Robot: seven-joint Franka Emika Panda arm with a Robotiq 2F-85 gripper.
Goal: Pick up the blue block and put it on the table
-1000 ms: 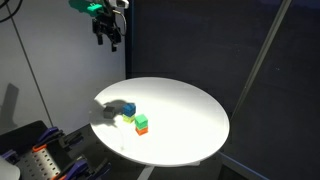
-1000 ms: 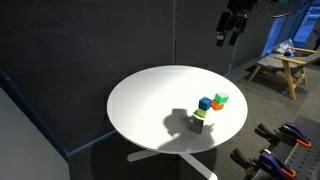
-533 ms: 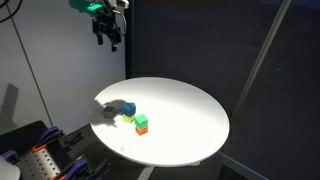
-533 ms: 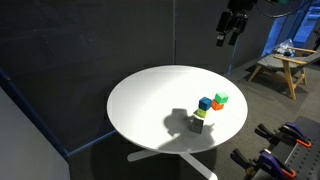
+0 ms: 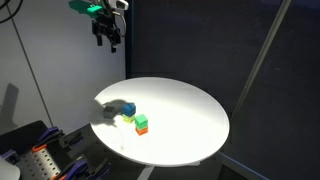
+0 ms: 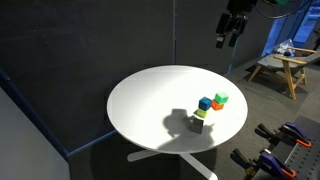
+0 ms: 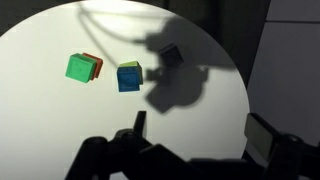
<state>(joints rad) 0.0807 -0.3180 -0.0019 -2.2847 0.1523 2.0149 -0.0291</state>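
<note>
The blue block [image 7: 129, 78] is a small dark-blue cube on the round white table [image 7: 60, 120]. It seems to rest on a yellow-green cube whose edge shows beside it [image 7: 128, 66]. The blue block shows in both exterior views [image 5: 127, 108] [image 6: 205, 103]. My gripper [image 7: 200, 135] is open and empty. It hangs high above the table, off its edge, in both exterior views [image 5: 108, 33] [image 6: 230, 30], far from the blocks.
A green cube [image 7: 79, 68] sits on an orange cube [image 7: 94, 62] beside the blue block. A dark cube [image 7: 172, 54] lies in the arm's shadow. Dark wall panels stand on some sides of the table. A wooden-framed chair [image 6: 282, 66] is beyond it.
</note>
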